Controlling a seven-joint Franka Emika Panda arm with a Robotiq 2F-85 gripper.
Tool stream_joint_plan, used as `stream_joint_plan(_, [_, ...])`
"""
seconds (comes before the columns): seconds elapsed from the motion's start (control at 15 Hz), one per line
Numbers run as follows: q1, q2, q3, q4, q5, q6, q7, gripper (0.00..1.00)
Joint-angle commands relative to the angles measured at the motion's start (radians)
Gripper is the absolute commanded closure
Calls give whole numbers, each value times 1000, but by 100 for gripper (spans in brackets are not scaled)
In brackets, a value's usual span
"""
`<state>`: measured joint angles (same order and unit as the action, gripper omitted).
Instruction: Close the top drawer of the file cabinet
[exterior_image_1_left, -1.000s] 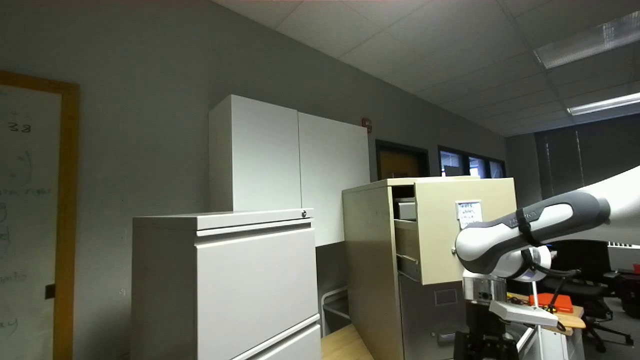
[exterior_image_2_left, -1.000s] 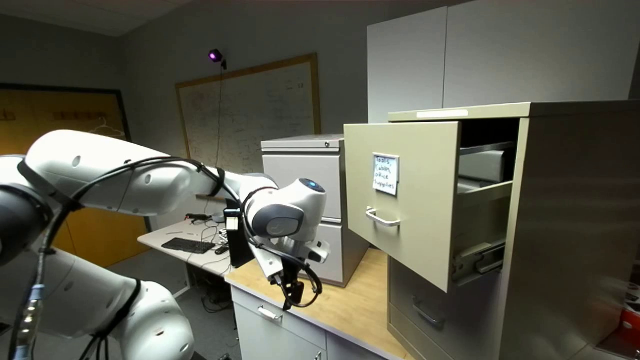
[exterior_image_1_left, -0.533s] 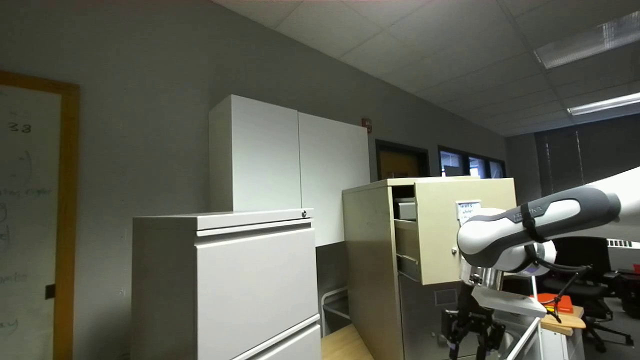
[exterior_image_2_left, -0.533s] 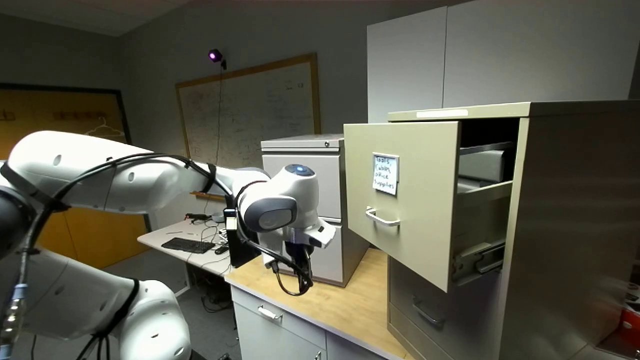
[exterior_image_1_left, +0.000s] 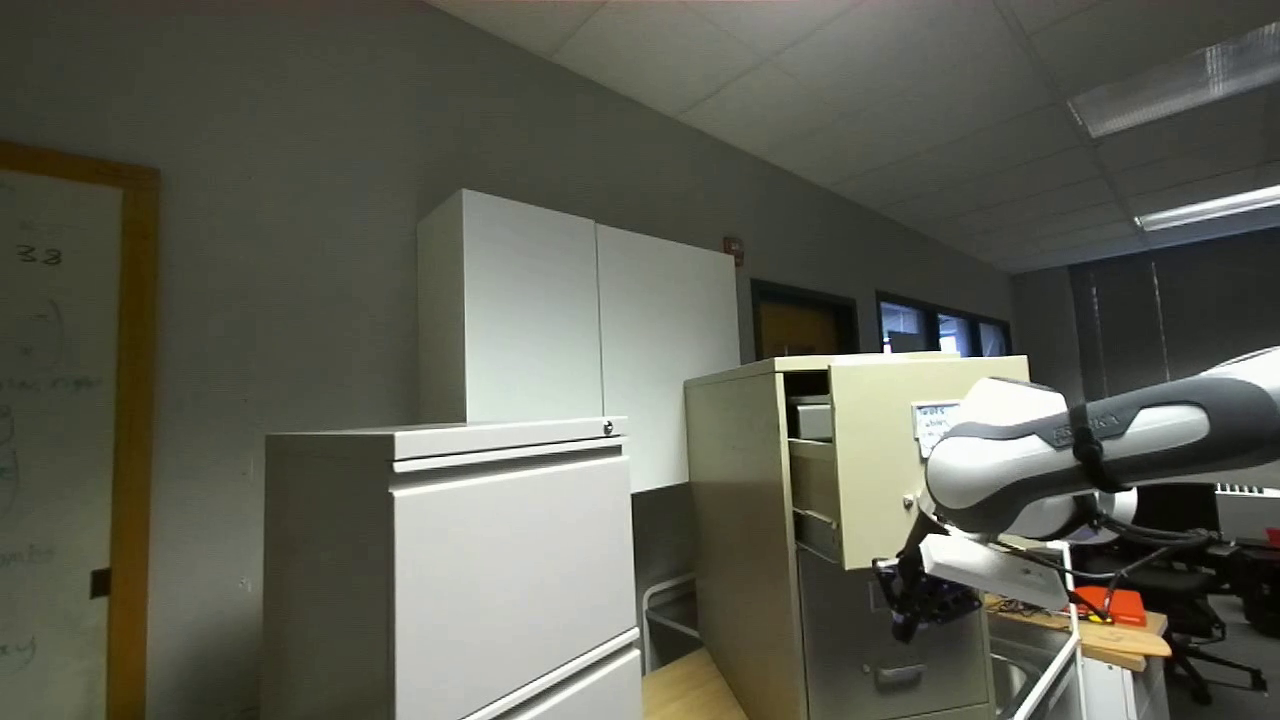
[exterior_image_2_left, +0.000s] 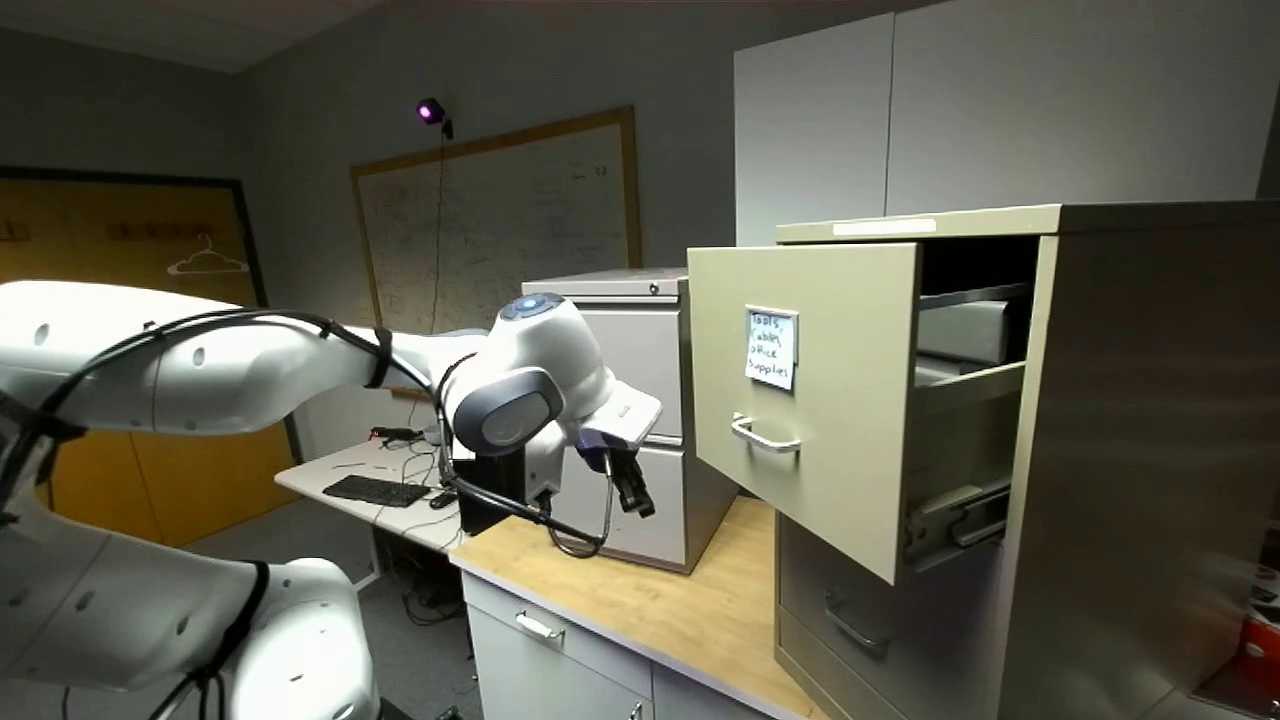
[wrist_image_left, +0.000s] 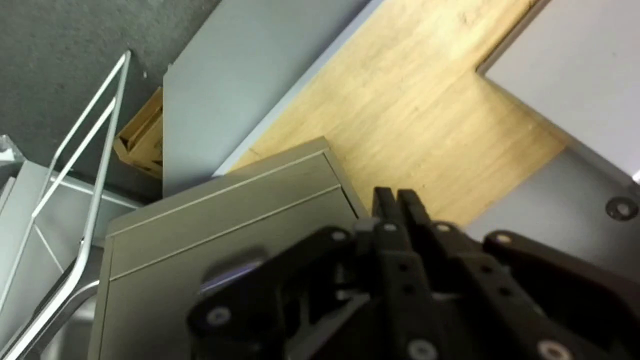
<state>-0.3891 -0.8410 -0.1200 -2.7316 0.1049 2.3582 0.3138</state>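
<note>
The file cabinet (exterior_image_1_left: 740, 520) is tall and beige, with its top drawer (exterior_image_2_left: 840, 370) pulled well out in both exterior views. The drawer's flat front carries a paper label (exterior_image_2_left: 771, 347) and a silver handle (exterior_image_2_left: 765, 436). My gripper (exterior_image_2_left: 640, 508) points obliquely down, apart from the drawer front and lower than its handle. In an exterior view, the black gripper (exterior_image_1_left: 905, 632) appears just under the drawer's lower edge. From the wrist, the fingers of my gripper (wrist_image_left: 395, 192) look almost together, with a thin gap and nothing held. Lower drawer fronts (wrist_image_left: 220, 235) of the cabinet fill part of that view.
A pale grey cabinet (exterior_image_2_left: 625, 370) stands on the wooden counter (exterior_image_2_left: 640, 610) beside the file cabinet. White cupboards (exterior_image_1_left: 530, 310) hang behind. A white metal frame (wrist_image_left: 100, 155) and the counter's edge (wrist_image_left: 300, 87) show below the gripper.
My gripper has swung from pointing straight down to tilting toward the cabinet, rising somewhat, and its jaws have come together. The arm has drawn back slightly; the drawer has not moved.
</note>
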Motion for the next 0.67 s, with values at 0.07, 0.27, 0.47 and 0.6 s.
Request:
stream_joint_plan(0.07, [-63, -68, 75, -46, -16, 211, 107, 100])
stream_joint_plan(0.27, [-118, -80, 128, -67, -20, 377, 157, 100])
stream_joint_plan(0.47, [-193, -41, 186, -44, -27, 523, 183, 100])
stream_joint_plan(0.6, [-245, -21, 224, -42, -21, 598, 185, 100])
